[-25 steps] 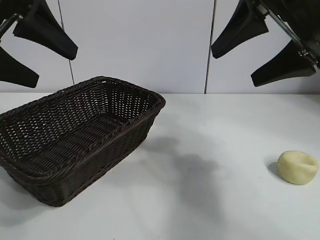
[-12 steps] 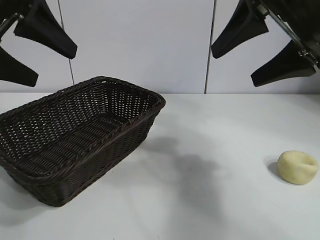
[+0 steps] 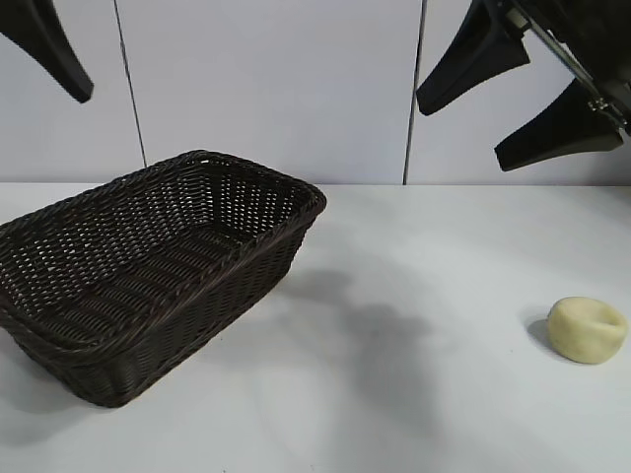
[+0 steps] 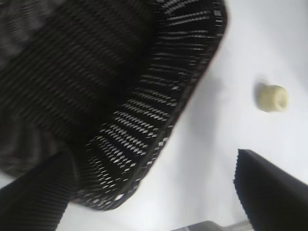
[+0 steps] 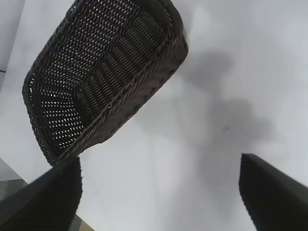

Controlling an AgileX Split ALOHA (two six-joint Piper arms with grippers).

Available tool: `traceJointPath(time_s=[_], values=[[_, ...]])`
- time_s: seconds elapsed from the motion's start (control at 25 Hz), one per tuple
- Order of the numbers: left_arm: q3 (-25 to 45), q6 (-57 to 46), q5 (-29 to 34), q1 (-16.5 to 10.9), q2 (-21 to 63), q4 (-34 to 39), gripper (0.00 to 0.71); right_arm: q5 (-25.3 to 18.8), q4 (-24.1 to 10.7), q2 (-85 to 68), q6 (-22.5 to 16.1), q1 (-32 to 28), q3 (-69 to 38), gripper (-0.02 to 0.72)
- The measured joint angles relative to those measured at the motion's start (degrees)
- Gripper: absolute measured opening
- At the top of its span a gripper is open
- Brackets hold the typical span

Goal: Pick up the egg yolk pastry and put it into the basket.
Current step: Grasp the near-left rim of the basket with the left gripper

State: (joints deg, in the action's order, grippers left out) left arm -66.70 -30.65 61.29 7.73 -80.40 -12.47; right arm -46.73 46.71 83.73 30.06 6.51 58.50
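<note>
The egg yolk pastry (image 3: 588,329), a small pale yellow lump with a dented top, lies on the white table at the right, and it also shows in the left wrist view as the pastry (image 4: 272,98). The dark brown wicker basket (image 3: 148,276) stands at the left with nothing in it. My right gripper (image 3: 463,133) hangs open high at the upper right, well above the pastry. In the exterior view only one finger (image 3: 54,44) of the left gripper shows, at the top left corner. The left gripper (image 4: 153,156) is open above the basket's rim (image 4: 159,130), holding nothing.
Bare white table (image 3: 414,394) lies between basket and pastry. A white panelled wall (image 3: 276,89) stands behind. In the right wrist view the basket (image 5: 106,72) is seen from high up, with the table's edge (image 5: 77,224) near one finger.
The left arm has risen and shifted left, so only one of its fingers still shows in the exterior view. The right arm, basket and pastry have not moved.
</note>
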Motion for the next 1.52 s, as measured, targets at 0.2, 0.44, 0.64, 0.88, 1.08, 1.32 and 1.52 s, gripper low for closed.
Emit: traceJointPath(time_s=[0.2, 0.44, 0.64, 0.88, 1.08, 1.32, 1.52], values=[[0.72, -9.0, 0.0, 0.0, 0.05, 4.21, 0.632, 0.0, 0.0, 0.0, 0.0, 0.0, 0.0, 0.633], [7.63, -10.16, -2.66, 0.21, 0.05, 1.84, 0.625, 0.0, 0.0, 0.0, 0.0, 0.0, 0.0, 0.633], [14.04, -13.33, -10.94, 6.0, 0.05, -0.55, 0.625, 0.0, 0.0, 0.0, 0.0, 0.0, 0.0, 0.633], [17.88, -20.58, -17.3, 9.03, 0.05, 3.97, 0.625, 0.0, 0.0, 0.0, -0.07, 0.0, 0.0, 0.633], [18.31, -23.57, -19.46, 9.15, 0.05, 8.8, 0.625, 0.0, 0.05, 0.0, -0.07, 0.0, 0.0, 0.633], [18.31, -23.89, -21.59, 9.15, -3.37, 9.01, 0.625, 0.0, 0.05, 0.0, -0.24, 0.0, 0.0, 0.633], [18.31, -24.43, -26.41, 9.15, -9.28, 8.96, 0.625, 0.0, 0.05, 0.0, -0.24, 0.0, 0.0, 0.633]])
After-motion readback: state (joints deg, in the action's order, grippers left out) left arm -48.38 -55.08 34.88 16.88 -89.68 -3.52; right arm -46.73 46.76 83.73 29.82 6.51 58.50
